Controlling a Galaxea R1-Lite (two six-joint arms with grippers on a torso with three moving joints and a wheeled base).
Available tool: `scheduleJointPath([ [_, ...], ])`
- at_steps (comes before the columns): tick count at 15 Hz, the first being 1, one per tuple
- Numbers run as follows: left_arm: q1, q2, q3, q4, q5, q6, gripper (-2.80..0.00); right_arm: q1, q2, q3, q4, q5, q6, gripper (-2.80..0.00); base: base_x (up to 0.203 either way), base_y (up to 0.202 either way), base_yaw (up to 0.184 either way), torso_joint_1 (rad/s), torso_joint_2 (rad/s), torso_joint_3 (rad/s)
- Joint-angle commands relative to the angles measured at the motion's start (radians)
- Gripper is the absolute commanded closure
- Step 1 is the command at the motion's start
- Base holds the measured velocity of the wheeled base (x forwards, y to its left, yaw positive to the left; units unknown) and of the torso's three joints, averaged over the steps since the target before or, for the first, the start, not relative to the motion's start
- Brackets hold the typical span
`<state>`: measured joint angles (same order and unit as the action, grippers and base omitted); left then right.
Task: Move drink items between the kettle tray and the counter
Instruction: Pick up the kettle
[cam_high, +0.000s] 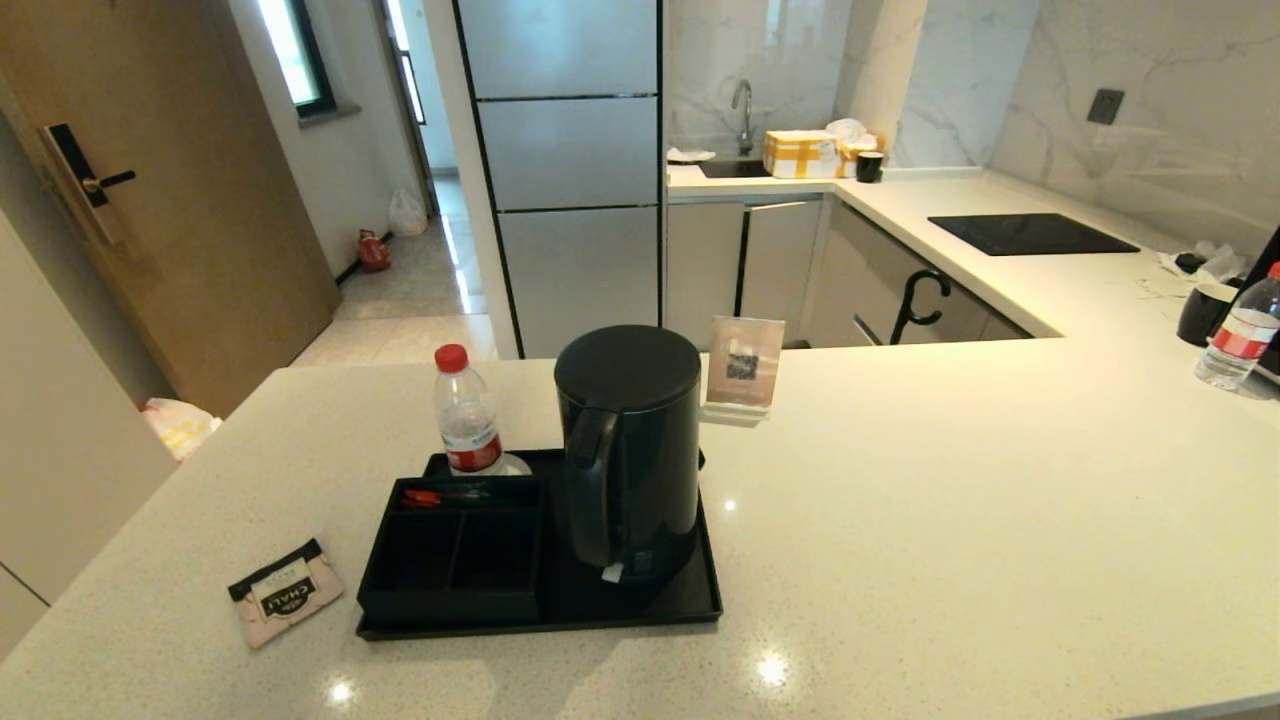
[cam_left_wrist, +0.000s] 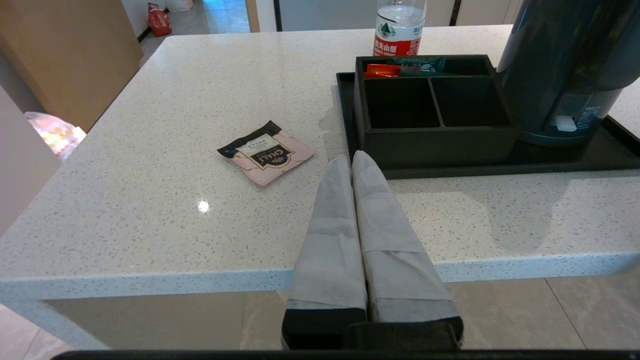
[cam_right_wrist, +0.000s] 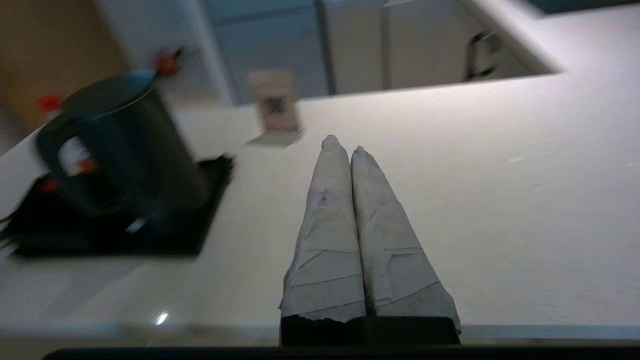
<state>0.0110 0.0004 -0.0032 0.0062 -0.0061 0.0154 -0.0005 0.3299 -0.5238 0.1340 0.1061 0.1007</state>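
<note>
Hands (cam_left_wrist: 351, 159) empty; pink black-banded sachet (cam_high: 285, 592) lies flat.

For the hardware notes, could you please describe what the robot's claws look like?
Both look alike: the left claw and right claw each have two long, tapering fingers wrapped in pale grey tape, rising from a black base. No cables or markings show.

- The right gripper (cam_right_wrist: 345, 145) has its two wrapped fingers (cam_right_wrist: 327, 240) pressed together, holding nothing, above the white counter (cam_right_wrist: 500, 200).
- The black kettle (cam_right_wrist: 125, 150), blurred, stands on the black tray (cam_right_wrist: 200, 235) off to one side.
- A small card stand (cam_right_wrist: 275, 107) sits beyond the fingertips.
</note>
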Motion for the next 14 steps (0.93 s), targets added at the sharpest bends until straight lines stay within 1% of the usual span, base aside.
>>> scheduleJointPath([
  [1,0.001,0.000,0.000,0.000,0.000,0.000,0.00,0.006,0.301,-0.141,0.093,0.217,0.011,0.00,0.000,0.000,0.000,0.000,0.00,0.000],
  [2,0.001,0.000,0.000,0.000,0.000,0.000,0.00,0.008,0.364,-0.165,0.134,0.318,0.016,0.00,0.000,0.000,0.000,0.000,0.00,0.000],
  [4,0.001,0.000,0.000,0.000,0.000,0.000,0.00,0.028,0.531,-0.177,0.161,0.499,0.017,0.00,0.000,0.000,0.000,0.000,0.00,0.000],
  [5,0.001,-0.001,0.000,0.000,0.000,0.000,0.00,0.049,0.607,-0.182,0.161,0.568,0.013,0.00,0.000,0.000,0.000,0.000,0.00,0.000],
  [6,0.001,-0.002,0.000,0.000,0.000,0.000,0.00,0.092,0.707,-0.184,0.144,0.617,0.004,0.00,0.000,0.000,0.000,0.000,0.00,0.000],
  [8,0.001,0.000,0.000,0.000,0.000,0.000,0.00,0.191,0.894,-0.181,0.069,0.671,-0.022,0.00,0.000,0.000,0.000,0.000,0.00,0.000],
  [10,0.000,0.000,0.000,0.000,0.000,0.000,0.00,0.277,1.073,-0.172,-0.051,0.694,-0.083,0.00,0.000,0.000,0.000,0.000,0.00,0.000],
  [12,0.001,0.000,0.000,0.000,0.000,0.000,0.00,0.372,1.202,-0.167,-0.220,0.697,-0.141,0.00,0.000,0.000,0.000,0.000,0.00,0.000],
  [14,0.001,0.000,0.000,0.000,0.000,0.000,0.00,0.441,1.328,-0.166,-0.415,0.663,-0.161,0.00,0.000,0.000,0.000,0.000,0.00,0.000],
])
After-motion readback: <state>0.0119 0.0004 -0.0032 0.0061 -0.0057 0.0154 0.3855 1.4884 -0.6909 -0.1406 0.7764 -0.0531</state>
